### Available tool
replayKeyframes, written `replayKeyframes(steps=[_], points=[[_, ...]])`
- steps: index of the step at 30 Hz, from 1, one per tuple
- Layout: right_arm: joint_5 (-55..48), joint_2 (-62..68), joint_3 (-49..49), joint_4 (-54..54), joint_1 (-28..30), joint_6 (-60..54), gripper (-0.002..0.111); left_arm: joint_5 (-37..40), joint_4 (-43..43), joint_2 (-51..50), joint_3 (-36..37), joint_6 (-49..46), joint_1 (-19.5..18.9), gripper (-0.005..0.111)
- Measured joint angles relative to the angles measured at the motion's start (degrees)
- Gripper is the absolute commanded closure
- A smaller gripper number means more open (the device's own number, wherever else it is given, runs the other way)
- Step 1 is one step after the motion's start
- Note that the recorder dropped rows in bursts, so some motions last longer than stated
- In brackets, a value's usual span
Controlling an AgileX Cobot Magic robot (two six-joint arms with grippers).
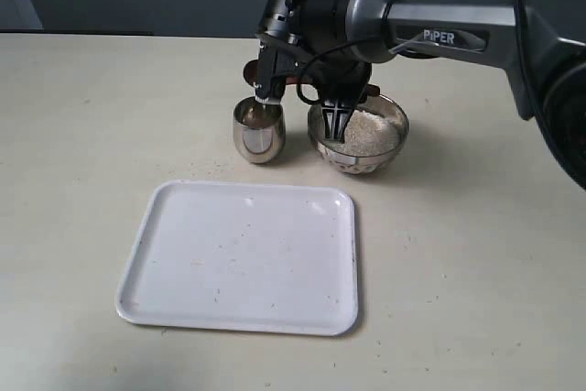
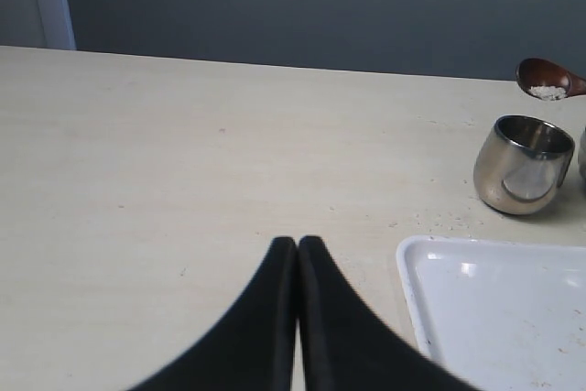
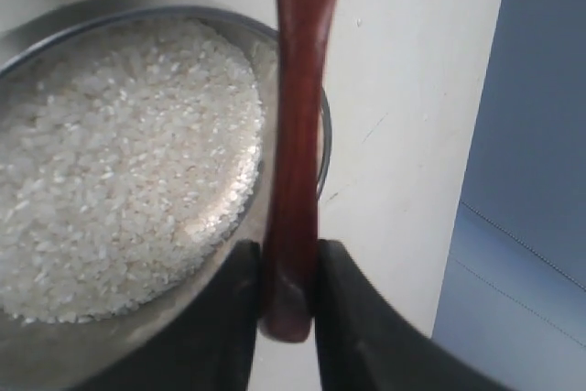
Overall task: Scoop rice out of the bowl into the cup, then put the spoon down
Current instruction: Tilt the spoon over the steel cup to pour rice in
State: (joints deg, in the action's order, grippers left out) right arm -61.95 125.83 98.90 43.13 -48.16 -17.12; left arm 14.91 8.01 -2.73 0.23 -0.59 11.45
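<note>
R fingers [image 3: 229,318] pinch spoon [image 3: 297,135]; scoop end cut off. Handle points straight out from them. L fingers [image 2: 273,318] together, empty.

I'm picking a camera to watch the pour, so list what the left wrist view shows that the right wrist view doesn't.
Left wrist only: the small steel cup, the white rectangular tray, the dark wooden spoon's oval bowl carrying a few grains near the cup, and the left fingers, shut and empty. Right wrist only: the heap of white rice in the round steel bowl, and the right fingers clamping the spoon's handle. Both: the spoon, opposite ends, and the beige tabletop.
</note>
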Motion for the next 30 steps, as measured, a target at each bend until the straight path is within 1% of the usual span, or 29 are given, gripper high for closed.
replayKeyframes(steps=[12,30], points=[[0.1,0.0,0.0,2.3,-1.7,1.4,0.109,0.0,0.0,0.0,0.0,0.0,0.0,0.106],[-0.3,0.0,0.0,2.2,-1.7,3.1,0.109,0.0,0.0,0.0,0.0,0.0,0.0,0.106]])
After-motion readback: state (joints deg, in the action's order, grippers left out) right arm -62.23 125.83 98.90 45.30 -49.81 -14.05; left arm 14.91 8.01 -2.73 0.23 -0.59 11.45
